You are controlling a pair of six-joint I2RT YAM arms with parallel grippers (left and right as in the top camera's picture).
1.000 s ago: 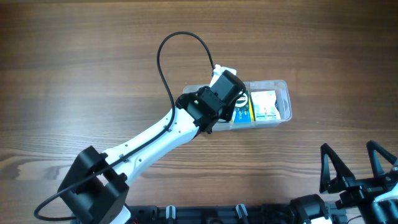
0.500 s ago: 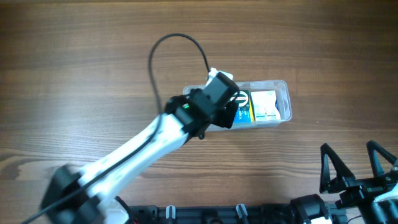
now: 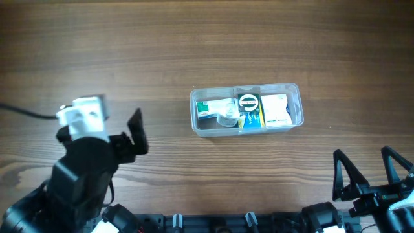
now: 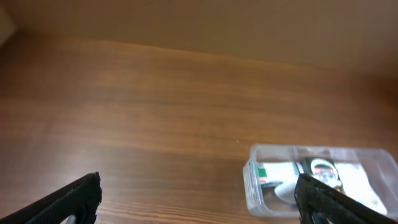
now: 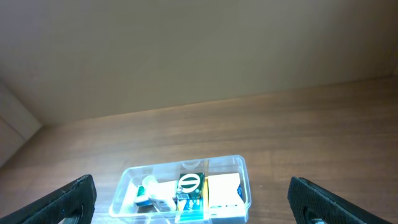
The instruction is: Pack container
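Note:
The clear container (image 3: 193, 111) lies right of the table's middle. Inside it are a green-and-white box (image 3: 207, 108), a small white bottle (image 3: 228, 117), a dark box with a round logo (image 3: 249, 103) and a white box (image 3: 276, 109). My left gripper (image 3: 98, 133) hangs open and empty at the lower left, far from the tub. In the left wrist view the container (image 4: 311, 150) shows low on the right, partly behind the right finger (image 4: 323, 200). My right gripper (image 3: 367, 171) stands open and empty at the front right. Its wrist view shows the container (image 5: 186, 165) ahead.
The table (image 3: 129, 52) is brown wood grain. A black rail with fittings (image 3: 213, 221) runs along the front edge between the two arm bases. A cable (image 3: 26, 114) trails off to the left from the left wrist.
The left arm has drawn back from over the container to the lower left, and its jaws have opened. The tub's contents now show in full. The right arm has not moved.

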